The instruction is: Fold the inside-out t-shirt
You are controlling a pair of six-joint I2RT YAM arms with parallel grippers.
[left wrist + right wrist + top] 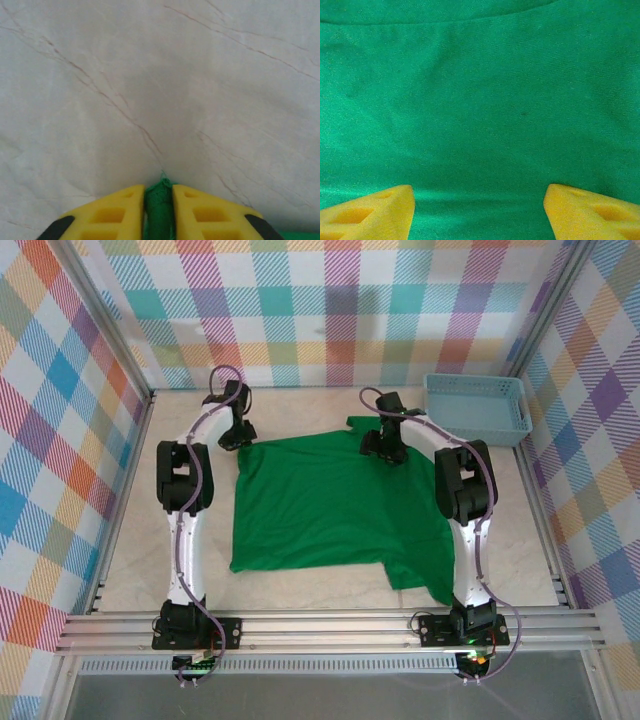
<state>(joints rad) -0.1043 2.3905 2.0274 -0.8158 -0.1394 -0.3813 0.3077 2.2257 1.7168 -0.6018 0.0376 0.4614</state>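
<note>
1. The left hand (236, 436) sits at the far left corner of the t-shirt (330, 505). In its wrist view the yellow fingers (117, 212) are drawn close together, clamped on a small bunch of green cloth at the shirt's edge. Bare marbled bench (150, 75) lies beyond them.
2. The bright green t-shirt lies spread flat across the middle of the bench, between the two arms. One sleeve pokes out at the far edge and another at the near right.
3. The right hand (386, 447) is low over the shirt's far edge. Its wrist view shows the fingers (375, 210) well apart, with smooth green cloth under the gap and nothing gripped.
4. A light blue basket (478, 436) stands in the far right corner, apart from the shirt.
</note>
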